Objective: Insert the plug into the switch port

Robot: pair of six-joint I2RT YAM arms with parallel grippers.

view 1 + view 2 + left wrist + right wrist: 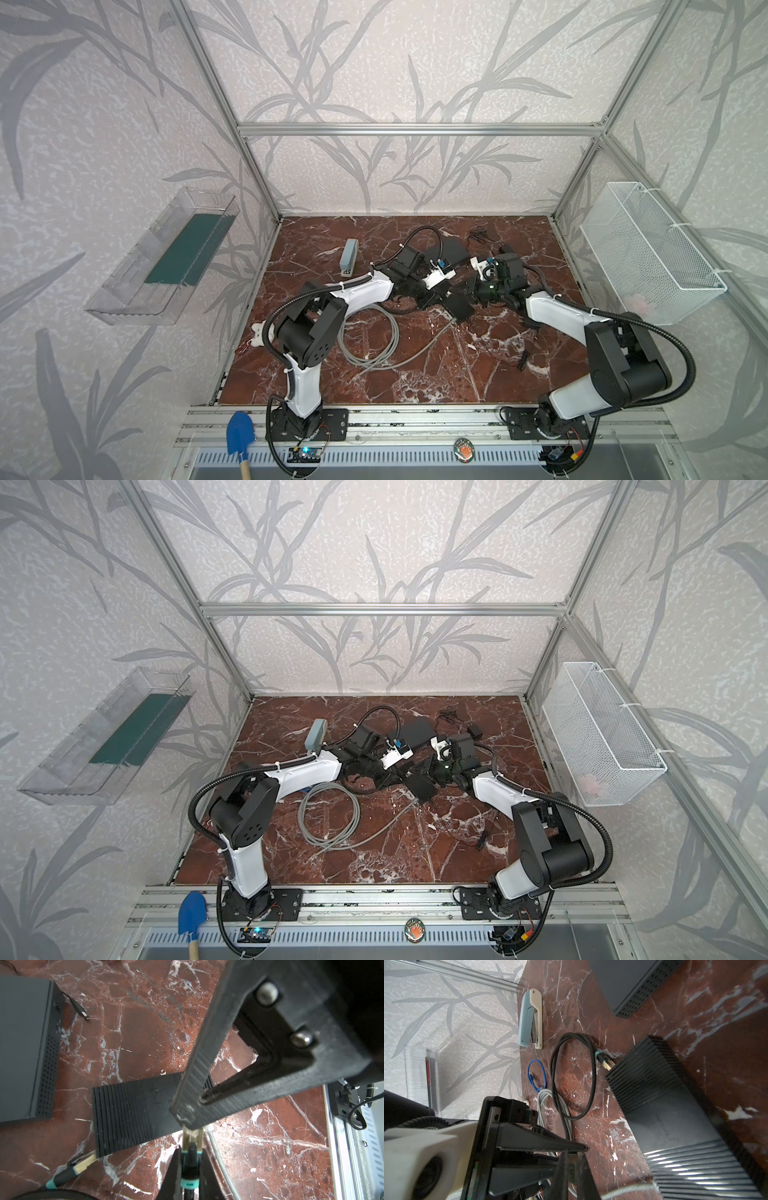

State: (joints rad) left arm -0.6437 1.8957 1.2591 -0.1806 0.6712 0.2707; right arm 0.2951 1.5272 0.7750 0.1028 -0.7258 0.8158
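Observation:
The plug (191, 1165) is a black cable end with teal rings and a gold-clear front. My left gripper (190, 1148) is shut on its boot. My right gripper (184, 1118) reaches across it and covers the plug's front; in the right wrist view its jaws (572, 1154) stand shut on a small gold-green piece, next to a left finger (542, 1140). The switch (128, 1109) (664, 1095) is a black ribbed box lying flat just beyond both grippers, mid-table in both top views (461, 309) (424, 789). Another teal-ringed plug (85, 1164) (606, 1064) lies loose at its corner. No free port shows.
A dark grey perforated box (25, 1043) (451, 249) lies behind the switch with a loose barrel connector (80, 1009) beside it. A stapler (348, 257), a grey cable coil (370, 340), a black cable loop (573, 1076) and a blue cable (536, 1076) lie to the left.

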